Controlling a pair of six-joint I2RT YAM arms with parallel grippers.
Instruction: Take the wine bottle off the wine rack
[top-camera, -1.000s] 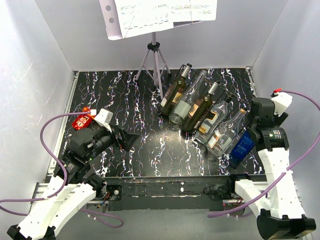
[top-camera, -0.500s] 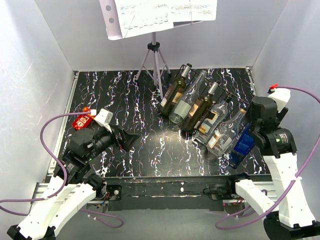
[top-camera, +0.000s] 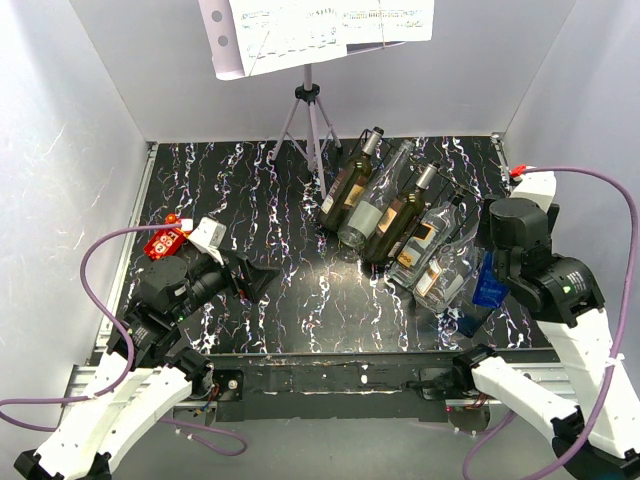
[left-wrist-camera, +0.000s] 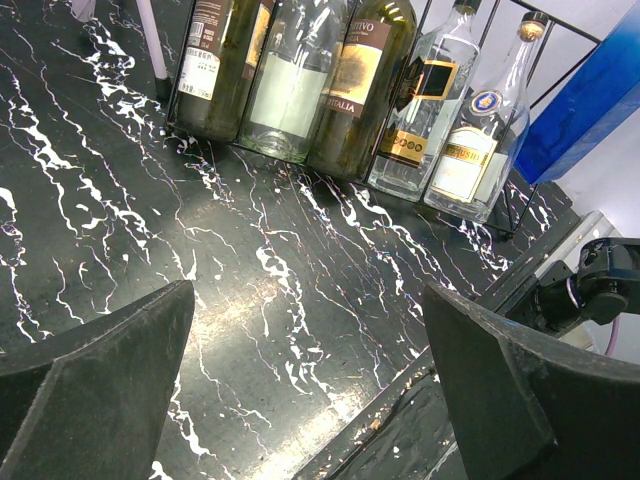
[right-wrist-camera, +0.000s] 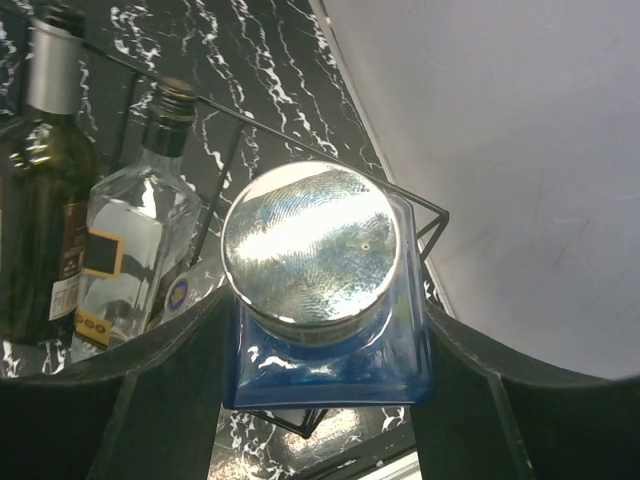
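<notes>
Right gripper (right-wrist-camera: 325, 345) closed on the blue bottle (top-camera: 488, 287), one finger against each glass shoulder just under the silver cap (right-wrist-camera: 308, 240). Bottle is held in the air, lifted off the right end of the wine rack (right-wrist-camera: 300, 140), close to the right wall. Left gripper (left-wrist-camera: 300, 390) wide open and holding nothing, high over the table (left-wrist-camera: 260, 300), well apart from the rack. Risks as I judge them: the hold is high on smooth glass, so a heavy body could swing or slide in the jaws now that the weight is off the wire. A pull off the bottle's own axis could hook its base on a bar and drag the light frame. The clear bottle (top-camera: 450, 272) lies just beside it and could get knocked. The wall leaves little room to swing out on that side. Hard to make out: the arm covers the bottle's upper part from above. True pad contact cannot be confirmed. Thin black wire vanishes against the dark marbled top.
</notes>
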